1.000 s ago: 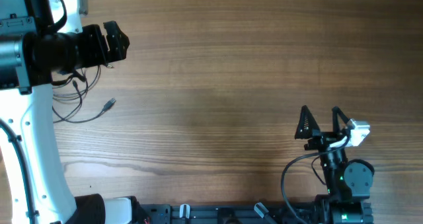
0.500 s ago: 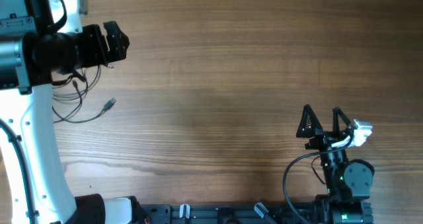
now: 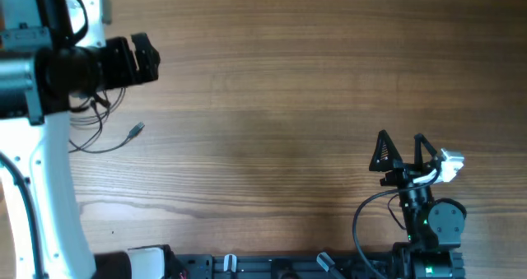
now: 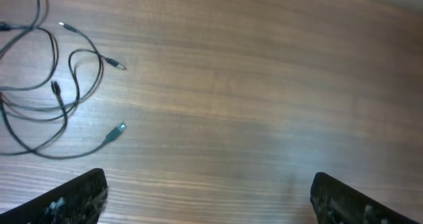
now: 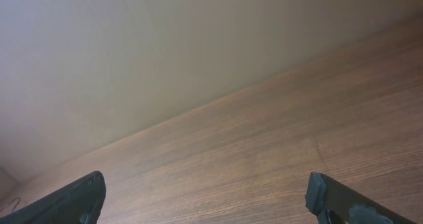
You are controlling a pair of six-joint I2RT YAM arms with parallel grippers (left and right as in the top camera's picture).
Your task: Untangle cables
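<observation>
Thin black cables lie in loose loops at the table's left, partly under my left arm. A silvery plug tip lies to their right. In the left wrist view the cables spread at the upper left, with the plug tip. My left gripper is open and empty, just above and to the right of the cables; its fingers stand wide apart. My right gripper is open and empty at the lower right, far from the cables; its fingers frame bare wood.
The wooden table fills the view. A black rail with fittings runs along the front edge. The white left arm column stands at the left edge. A pale wall shows beyond the table.
My left arm has shifted slightly, its gripper moving a little downward in the overhead view. The right arm and the cables have not visibly moved.
</observation>
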